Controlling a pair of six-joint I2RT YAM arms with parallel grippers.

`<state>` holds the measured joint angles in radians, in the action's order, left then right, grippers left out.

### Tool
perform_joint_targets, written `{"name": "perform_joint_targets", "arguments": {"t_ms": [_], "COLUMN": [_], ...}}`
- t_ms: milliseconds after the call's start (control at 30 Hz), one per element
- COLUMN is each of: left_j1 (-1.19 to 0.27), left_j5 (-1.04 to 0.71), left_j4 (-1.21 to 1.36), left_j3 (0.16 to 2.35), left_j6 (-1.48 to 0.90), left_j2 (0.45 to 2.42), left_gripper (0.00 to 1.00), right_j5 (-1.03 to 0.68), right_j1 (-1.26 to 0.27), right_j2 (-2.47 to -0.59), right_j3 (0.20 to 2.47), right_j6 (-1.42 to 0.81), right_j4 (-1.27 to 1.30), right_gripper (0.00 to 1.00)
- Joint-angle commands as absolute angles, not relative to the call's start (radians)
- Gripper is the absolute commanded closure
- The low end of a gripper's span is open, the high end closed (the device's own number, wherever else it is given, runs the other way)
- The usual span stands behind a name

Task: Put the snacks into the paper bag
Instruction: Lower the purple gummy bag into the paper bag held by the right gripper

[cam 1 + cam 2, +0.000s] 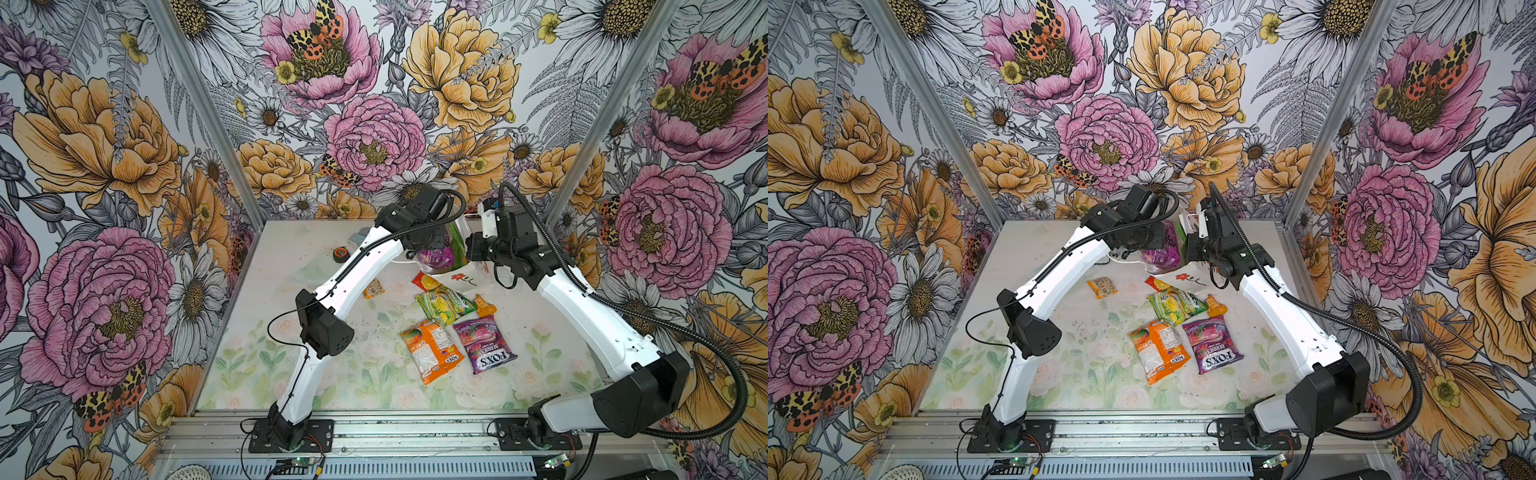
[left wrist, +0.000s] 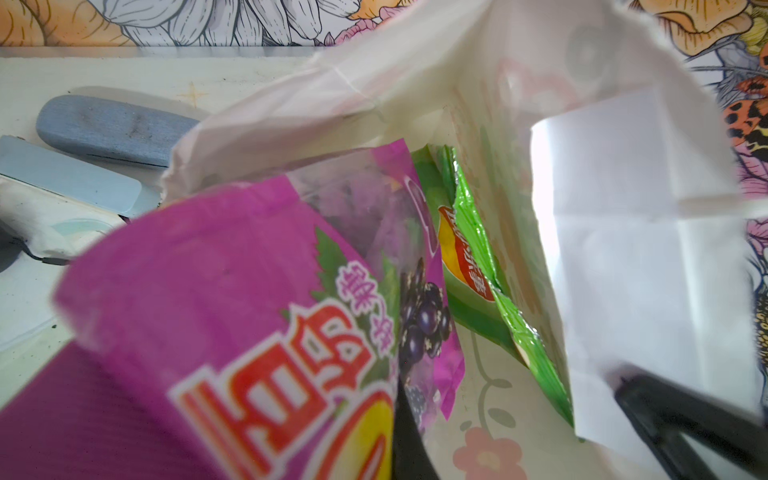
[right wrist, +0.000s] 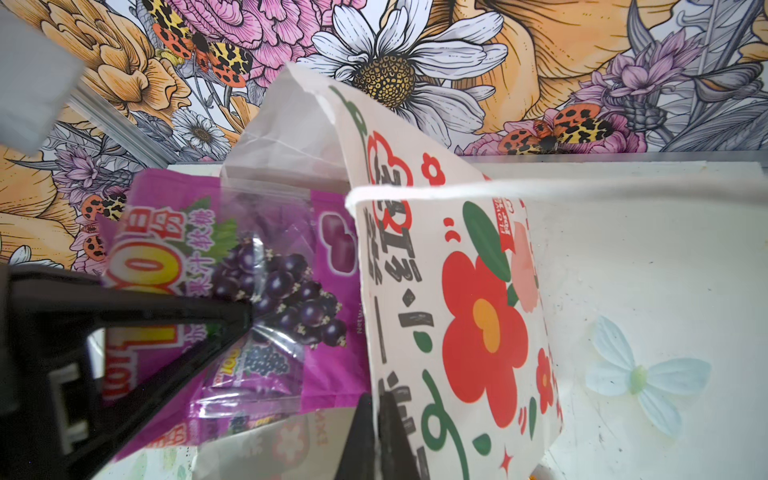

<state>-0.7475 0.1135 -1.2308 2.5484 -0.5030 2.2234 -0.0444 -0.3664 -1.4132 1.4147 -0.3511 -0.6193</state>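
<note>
A: Any way into the paper bag (image 3: pixel 457 311)?

B: Barely. The purple packet (image 3: pixel 291 270) fills most of the mouth, with the left gripper (image 3: pixel 248 318) clamped on it, and a green packet (image 2: pixel 478 257) stands against the inside wall. Only a thin gap shows between the two.

A: And the rim?

B: The right gripper (image 3: pixel 377 409) pinches it, and a string handle (image 3: pixel 540 189) stretches across the outer face.

A: Around the bag?

B: At its 6 o'clock, loose packets (image 1: pixel 444 305) crowd the table (image 1: pixel 257 365). At 9 o'clock sit a tape measure (image 1: pixel 341 254) and grey cases (image 2: pixel 112 129). Toward 7 o'clock — past one small packet (image 1: pixel 372 288) — the table lies bare.
</note>
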Motion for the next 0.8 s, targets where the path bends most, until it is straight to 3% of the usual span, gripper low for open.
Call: {"name": "perform_joint_targets", "arguments": {"t_ms": [0,767], "left_j1": [-0.733,-0.718], "left_j5": [0.101,-0.041], "left_j4": [-1.175,-1.159], "left_j3": [2.606,2.703], "left_j6": [-0.526,-0.586], "left_j2": [2.238,2.391], "left_gripper": [1.0,1.0], "right_j5": [-0.033,-0.026], "right_j1": [-0.384,-0.399], "right_j2": [-1.38,-1.381], "right_j3": [1.406,1.376], "right_j6": [-0.373,-0.401], "right_j4": [-0.541,-0.522], "right_gripper": [1.0,1.0]}}
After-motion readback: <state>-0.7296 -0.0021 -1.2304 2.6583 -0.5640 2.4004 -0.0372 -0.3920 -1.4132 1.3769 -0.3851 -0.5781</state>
